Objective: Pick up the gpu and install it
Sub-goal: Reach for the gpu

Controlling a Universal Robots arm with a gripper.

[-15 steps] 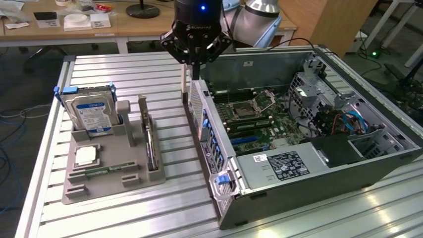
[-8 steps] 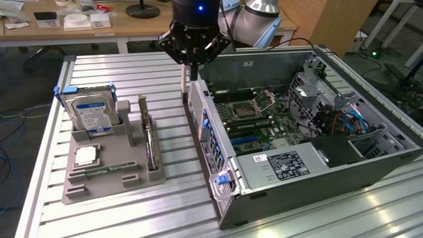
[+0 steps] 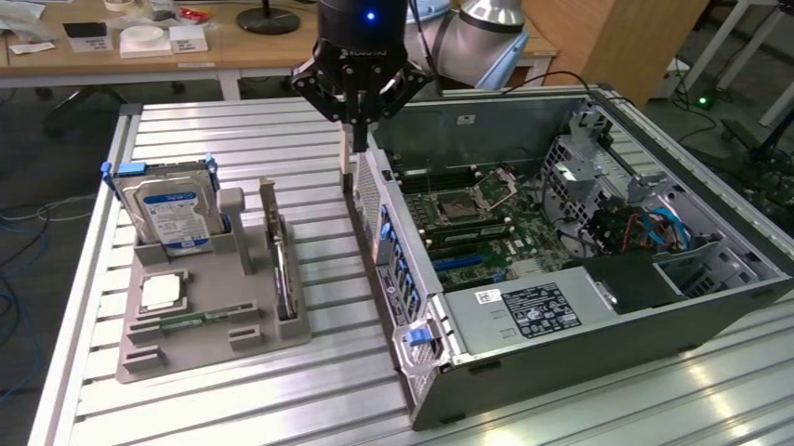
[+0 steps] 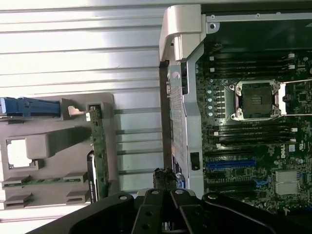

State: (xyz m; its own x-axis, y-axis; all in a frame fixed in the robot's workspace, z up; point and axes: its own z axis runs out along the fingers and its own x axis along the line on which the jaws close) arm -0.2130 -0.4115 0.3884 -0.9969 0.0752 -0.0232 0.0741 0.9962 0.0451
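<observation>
None of the task shows as done: the gpu [image 3: 283, 271], a thin green card, stands on edge in a slot of the grey holder [image 3: 205, 325] on the slatted metal table [image 3: 236, 125], toward the exterior view's left; the same holder also carries a hard drive [image 3: 167, 212] with a blue and white label; the gripper [image 3: 357, 137] hangs clenched and empty above the wall of the open computer case [image 3: 596, 325] that faces the holder, apart from the card and not touching it; the motherboard [image 3: 496, 232] inside has no card in its long slots; judged from this, both the pickup and the installation remain.
</observation>
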